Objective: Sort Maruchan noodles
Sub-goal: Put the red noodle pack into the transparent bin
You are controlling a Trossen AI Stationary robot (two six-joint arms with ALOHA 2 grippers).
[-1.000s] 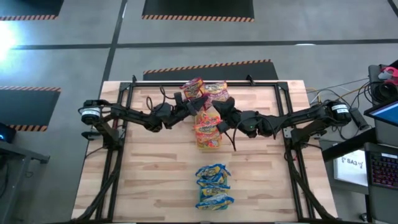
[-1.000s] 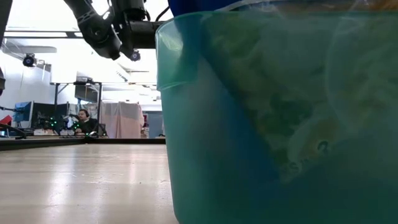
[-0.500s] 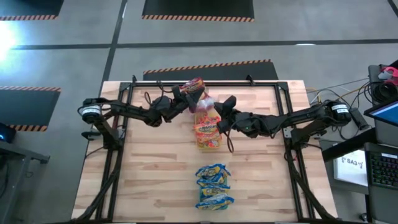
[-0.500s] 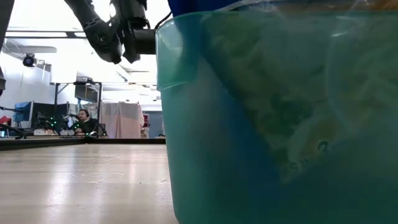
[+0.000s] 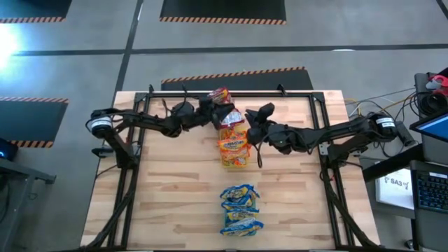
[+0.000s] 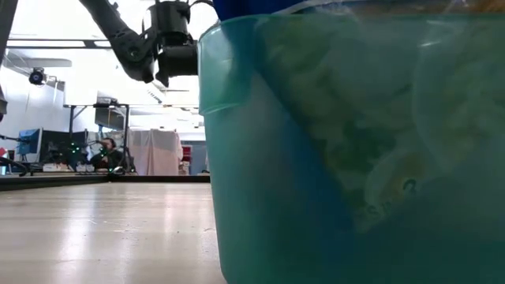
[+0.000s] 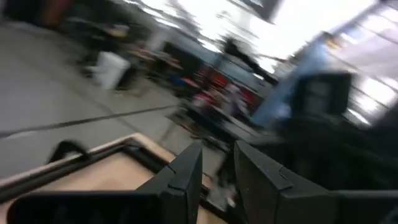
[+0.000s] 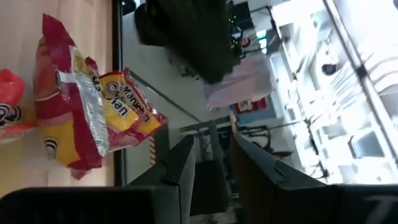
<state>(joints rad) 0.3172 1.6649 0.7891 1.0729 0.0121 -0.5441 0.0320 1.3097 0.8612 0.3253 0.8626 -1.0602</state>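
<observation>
Red packet (image 8: 68, 118) reads "Maruchan"; left gripper (image 7: 217, 180) and right gripper (image 8: 211, 168) both narrow, empty, near table's (image 5: 168, 196) far edge.

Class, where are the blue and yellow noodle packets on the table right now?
In the high view the blue and yellow packets lie stacked at the table's near edge, centre, apart from the orange packets.

You're in a robotics lab or workshop — grey concrete floor (image 5: 70, 56) with hazard-striped mats (image 5: 222, 10), a wooden counter (image 5: 168, 203) in a black frame, monitors (image 6: 55, 144) and desks beyond — bright overhead lighting.
</observation>
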